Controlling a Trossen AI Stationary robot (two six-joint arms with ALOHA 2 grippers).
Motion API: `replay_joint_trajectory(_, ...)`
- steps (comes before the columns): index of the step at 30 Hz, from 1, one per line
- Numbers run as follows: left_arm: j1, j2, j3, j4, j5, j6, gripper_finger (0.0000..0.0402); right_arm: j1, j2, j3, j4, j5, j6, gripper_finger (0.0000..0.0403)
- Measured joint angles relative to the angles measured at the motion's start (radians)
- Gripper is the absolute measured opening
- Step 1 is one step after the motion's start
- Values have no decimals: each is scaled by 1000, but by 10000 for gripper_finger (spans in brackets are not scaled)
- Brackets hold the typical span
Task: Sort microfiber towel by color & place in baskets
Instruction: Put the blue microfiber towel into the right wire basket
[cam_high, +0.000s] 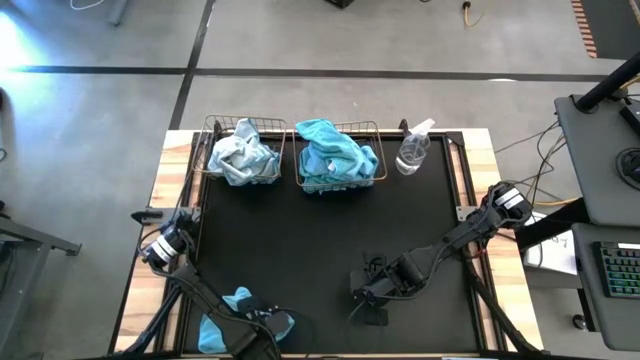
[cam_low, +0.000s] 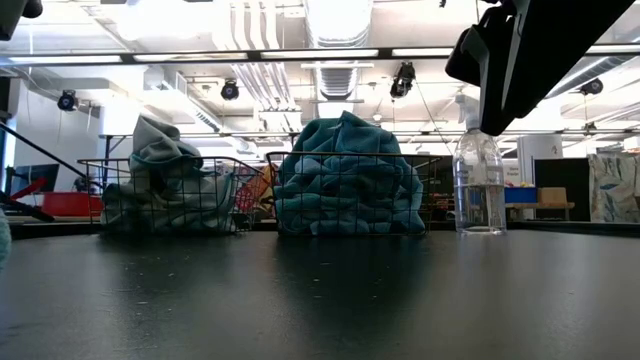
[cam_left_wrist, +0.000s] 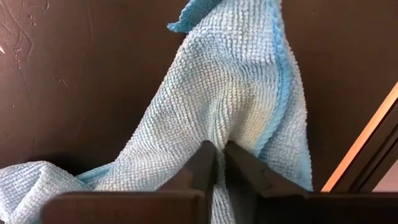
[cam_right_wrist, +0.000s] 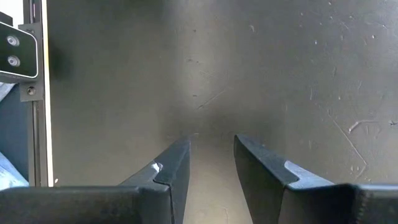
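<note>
A soft pale-blue fuzzy towel (cam_left_wrist: 236, 106) lay at the near left edge of the black bench (cam_high: 320, 240), pinched in a fold by the closed left hand (cam_left_wrist: 219, 163). Far across the bench, the left brassy wire-mesh basket (cam_high: 212, 150) held pale grey-blue cloths (cam_high: 243, 155) and the right basket (cam_high: 365, 129) turquoise ones (cam_high: 335, 155), a clear plastic spray bottle (cam_high: 413, 150) beside it. The right hand (cam_right_wrist: 211, 163) hovered empty, fingers parted

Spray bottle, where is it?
In the high view the spray bottle stands at the table's far edge, just right of the basket full of turquoise towels. No gripper is near it.
</note>
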Motion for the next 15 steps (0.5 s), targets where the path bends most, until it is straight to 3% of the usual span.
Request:
replay_joint_trajectory(11,16,-50,0,-110,35,-1,2,0,0,0,0,0,0,118)
replay_joint_trajectory(15,29,-110,35,-281,-53,-53,2,0,0,0,0,0,0,118)
